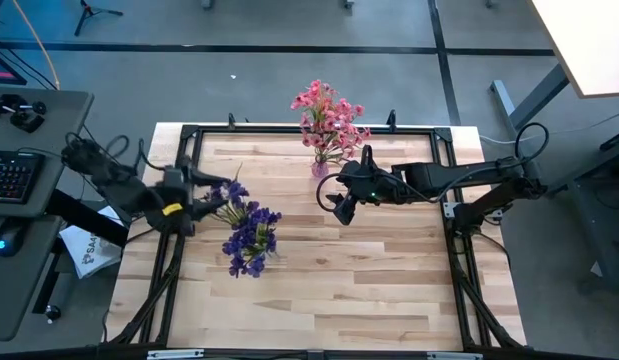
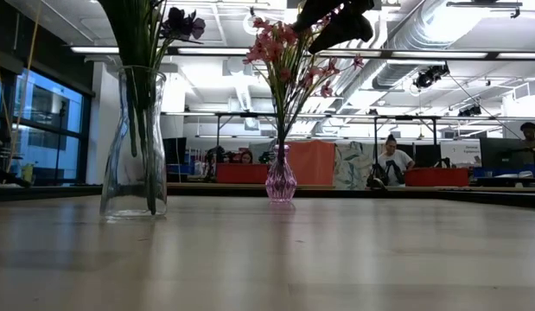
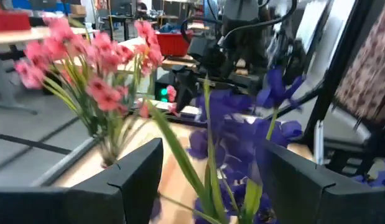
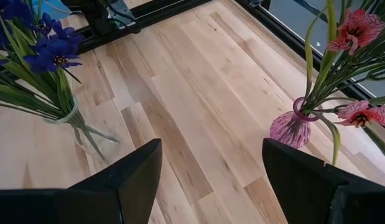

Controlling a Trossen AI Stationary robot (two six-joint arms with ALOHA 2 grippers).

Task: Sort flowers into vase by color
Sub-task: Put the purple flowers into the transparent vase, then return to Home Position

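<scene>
The purple-blue flowers (image 1: 251,238) stand with their stems in a clear glass vase (image 2: 133,147) on the table's left half. The pink flowers (image 1: 329,118) stand in a small pink vase (image 2: 280,181) near the far edge. My left gripper (image 1: 217,200) is open, level, just left of the purple bunch. In the left wrist view green stems and a purple blossom (image 3: 239,134) stand between its fingers (image 3: 136,180); whether they touch, I cannot tell. My right gripper (image 1: 342,210) is open and hangs above the table, near side of the pink vase (image 4: 292,127), holding nothing.
A black frame (image 1: 289,130) runs around the light wooden table top. Bare wood (image 1: 369,280) lies on the near half and right of the purple bunch. A desk with a keyboard (image 1: 14,175) stands off the table's left. People sit in the room beyond (image 2: 392,155).
</scene>
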